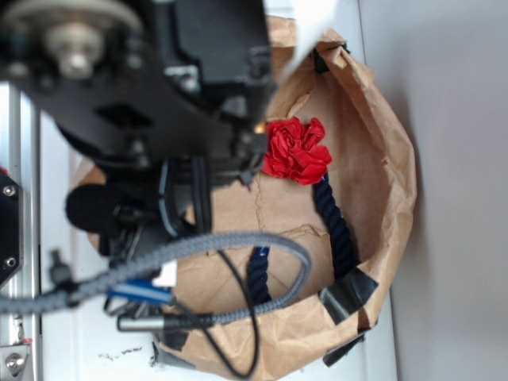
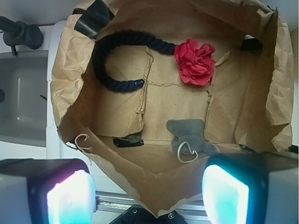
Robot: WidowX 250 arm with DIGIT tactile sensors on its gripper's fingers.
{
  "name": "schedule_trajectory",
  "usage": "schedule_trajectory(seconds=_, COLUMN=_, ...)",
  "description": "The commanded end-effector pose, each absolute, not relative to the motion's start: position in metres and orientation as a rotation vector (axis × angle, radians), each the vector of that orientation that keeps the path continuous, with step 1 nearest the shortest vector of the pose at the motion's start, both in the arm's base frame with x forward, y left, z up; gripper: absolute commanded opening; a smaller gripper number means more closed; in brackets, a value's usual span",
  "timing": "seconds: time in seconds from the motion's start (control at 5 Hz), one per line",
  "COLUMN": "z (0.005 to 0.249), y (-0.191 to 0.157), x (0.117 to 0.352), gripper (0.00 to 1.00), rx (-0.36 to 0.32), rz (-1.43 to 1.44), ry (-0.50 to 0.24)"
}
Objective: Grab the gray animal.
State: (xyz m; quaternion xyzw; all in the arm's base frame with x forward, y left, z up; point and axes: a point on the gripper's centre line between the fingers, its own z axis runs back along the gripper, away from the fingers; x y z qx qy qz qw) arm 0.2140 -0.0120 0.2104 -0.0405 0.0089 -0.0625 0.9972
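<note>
Evidently the approach step is in hand: the claw (image 2: 148,196), its glowing pads apart and empty, hangs above the crumpled brown paper bag (image 2: 254,100). The small gray plush animal (image 2: 188,136) lies inside near the right pad; next, shift right, descend and close.

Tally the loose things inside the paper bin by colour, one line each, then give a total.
Gray: 1, the gray animal
Red: 1, the red flower
Dark navy: 1, the rope
Total: 3

All three lie on the floor of the brown paper bin. The pincer hangs open above, touching none of them.
</note>
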Motion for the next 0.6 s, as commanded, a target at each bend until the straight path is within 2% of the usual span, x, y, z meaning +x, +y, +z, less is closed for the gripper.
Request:
schedule_trajectory(seconds=0.0, z=0.137, y=0.024, x=0.26, gripper=1.0, rx=-0.029, rz=-0.136, ry=-0.019)
schedule_trajectory(seconds=0.2, z=0.109, y=0.017, x=0.256, gripper=1.0, rx=0.088, rz=-0.268, ry=-0.006)
schedule_trajectory(seconds=0.4, z=0.075, y=0.015, x=0.252, gripper=1.0, rx=0.123, rz=-0.348, ry=0.028)
